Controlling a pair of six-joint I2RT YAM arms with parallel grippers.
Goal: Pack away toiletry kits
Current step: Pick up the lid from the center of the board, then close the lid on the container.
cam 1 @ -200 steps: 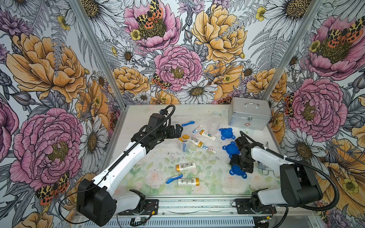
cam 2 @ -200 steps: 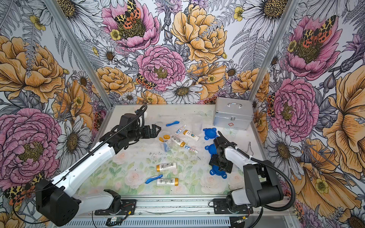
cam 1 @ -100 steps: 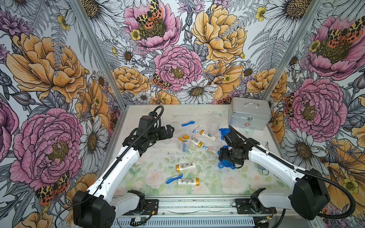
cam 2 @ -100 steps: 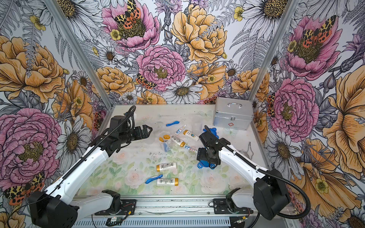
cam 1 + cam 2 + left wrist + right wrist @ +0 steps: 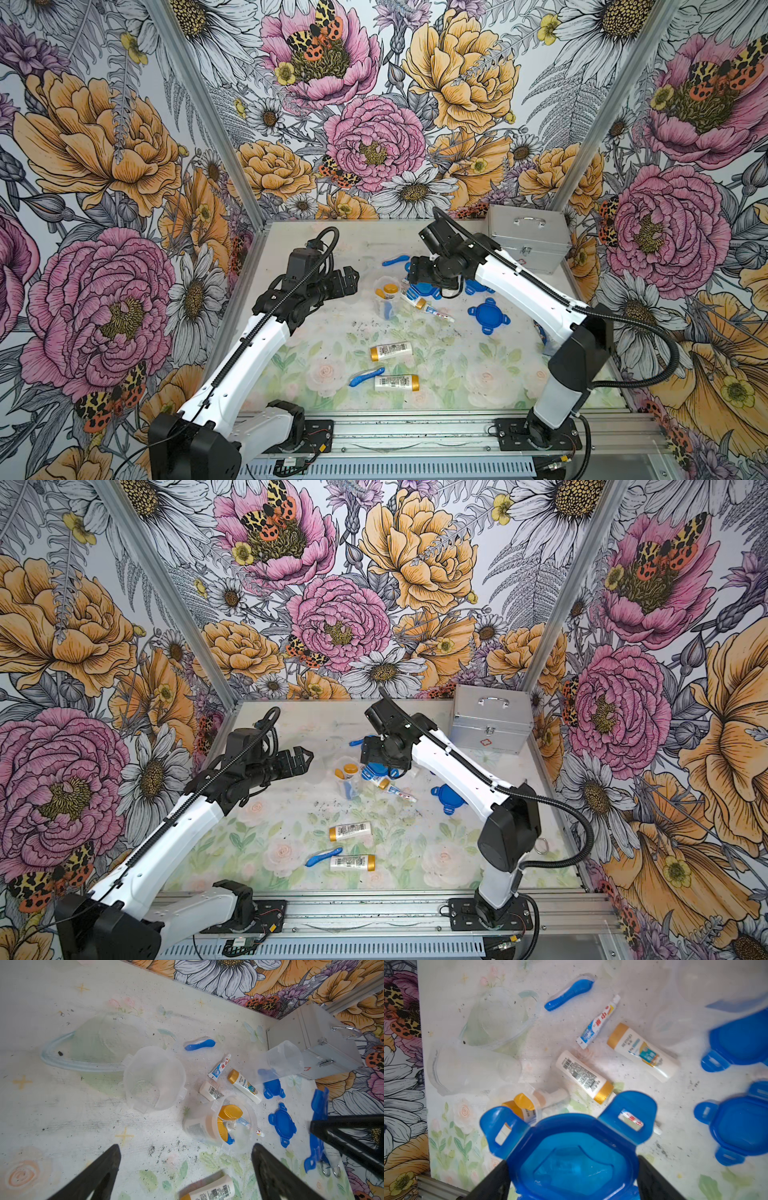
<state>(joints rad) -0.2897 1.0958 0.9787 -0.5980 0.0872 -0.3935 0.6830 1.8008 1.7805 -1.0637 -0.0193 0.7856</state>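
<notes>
Clamping blue four-tabbed plastic lid (image 5: 571,1132) in right gripper (image 5: 572,1167) beside filled clear plastic cup (image 5: 193,1128), likely for capping; left gripper (image 5: 186,1147) spread, empty.

The widest free room is the bare table (image 5: 320,345) left of centre, from the left arm (image 5: 257,345) across to 2 near bottles (image 5: 390,351). A toothbrush (image 5: 365,377) lies just beside the nearer one.

The far middle is crowded. A filled cup (image 5: 386,297) and toothpaste (image 5: 436,311) lie close together, and the right gripper (image 5: 417,276) hangs over them with its held lid (image 5: 571,1153). An empty cup (image 5: 153,1078) stands left of and beyond the filled cup, with a gap between them.

An upright cup (image 5: 278,1061) and the case (image 5: 528,237) block the far right corner. The right arm (image 5: 536,295) slants over the right side, beside a loose lid (image 5: 488,316). The near right table is bare.
</notes>
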